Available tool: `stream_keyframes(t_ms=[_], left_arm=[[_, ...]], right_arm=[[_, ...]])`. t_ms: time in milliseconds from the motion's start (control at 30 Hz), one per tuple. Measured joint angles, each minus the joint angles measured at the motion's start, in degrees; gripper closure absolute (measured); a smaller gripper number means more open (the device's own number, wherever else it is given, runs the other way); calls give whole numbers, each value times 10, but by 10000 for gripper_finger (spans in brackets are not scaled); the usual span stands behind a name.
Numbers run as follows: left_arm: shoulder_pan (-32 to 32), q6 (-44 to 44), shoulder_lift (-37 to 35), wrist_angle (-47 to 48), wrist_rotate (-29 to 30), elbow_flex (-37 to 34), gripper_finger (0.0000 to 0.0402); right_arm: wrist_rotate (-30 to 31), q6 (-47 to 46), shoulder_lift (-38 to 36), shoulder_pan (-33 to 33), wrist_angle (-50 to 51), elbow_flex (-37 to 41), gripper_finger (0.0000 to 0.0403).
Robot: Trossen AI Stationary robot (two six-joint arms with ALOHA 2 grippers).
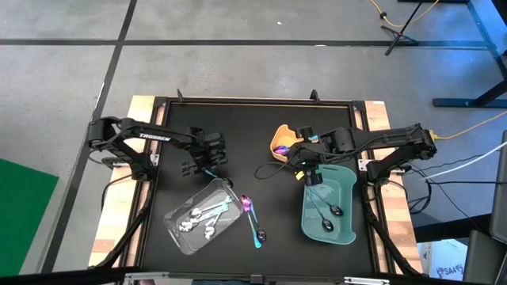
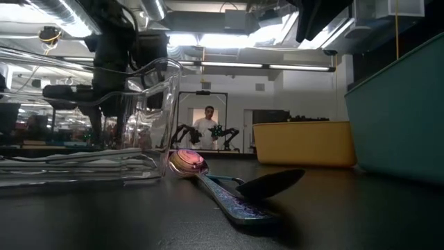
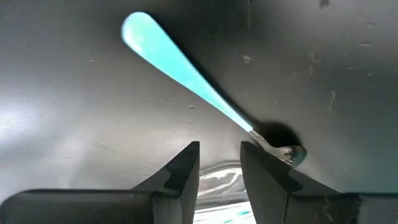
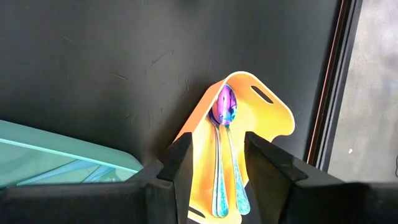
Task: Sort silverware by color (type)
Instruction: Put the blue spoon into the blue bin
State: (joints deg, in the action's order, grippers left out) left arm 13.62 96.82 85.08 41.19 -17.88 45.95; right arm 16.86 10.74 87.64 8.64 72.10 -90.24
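Observation:
A teal-handled spoon [image 3: 186, 70] lies on the black mat beside the clear tray's far corner, its head end [image 3: 287, 152] toward the tray. My left gripper [image 3: 219, 146] hangs open just above it, pointing steeply down, fingers beside the spoon's neck; whether they touch it I cannot tell. The clear tray [image 1: 202, 215] holds several silver spoons. An iridescent spoon [image 1: 247, 204] and another teal-handled spoon [image 1: 255, 234] lie on the mat right of it. My right gripper [image 4: 217, 140] stands open high above the yellow tray [image 4: 261, 115], which holds two iridescent spoons [image 4: 225, 143].
A teal tray [image 1: 329, 204] with dark-headed spoons sits at the right, under the right arm. In the low view the clear tray's wall [image 2: 149, 111] stands at the left and the yellow tray [image 2: 305, 142] farther back. A person [image 2: 208, 125] stands far off in the room.

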Motion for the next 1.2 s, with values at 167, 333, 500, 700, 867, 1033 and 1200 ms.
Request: stream_keyframes(t_ms=[167,333,500,700,867,1033,1200], left_arm=[[0,0,30,-44,-16,0,292],[0,0,54,-59,-40,0,292],[0,-9,65,-59,-42,0,292],[4,-14,66,-59,-30,0,292],[7,-15,66,-59,-29,0,292],[7,-30,66,-62,-40,0,292],[7,-45,66,-65,-52,0,292]], right_arm=[[0,0,0,0,0,0,271],[0,0,0,0,0,0,271],[0,0,0,0,0,0,271],[0,0,0,0,0,0,271],[0,0,0,0,0,0,271],[0,0,0,0,0,0,271],[0,0,0,0,0,0,271]])
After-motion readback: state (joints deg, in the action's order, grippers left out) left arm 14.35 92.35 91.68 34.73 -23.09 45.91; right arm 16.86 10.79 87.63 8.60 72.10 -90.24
